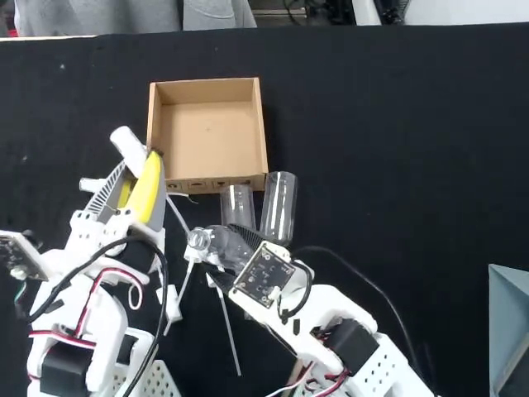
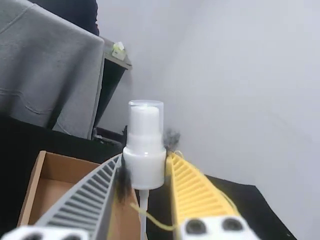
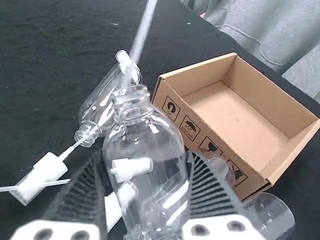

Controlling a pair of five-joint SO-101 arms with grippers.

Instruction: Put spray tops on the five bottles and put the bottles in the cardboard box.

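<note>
Clasping 1 bottle (image 3: pixel 150 175), your right gripper (image 3: pixel 145 157) is presenting its neck (image 3: pixel 132 95); left gripper (image 2: pixel 145 167) is pinching the top (image 2: pixel 144 145): be centring the tube (image 3: pixel 142 22) there.

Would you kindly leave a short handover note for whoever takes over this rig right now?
Left pincer shut on a spray top by the cardboard box.
Right pincer shut on an uncapped bottle.
A second bottle and a third bottle sit before the box.
A loose spray top lies on the table.
Done: nothing; box empty.
Left: cap the bottles, box them.
</note>
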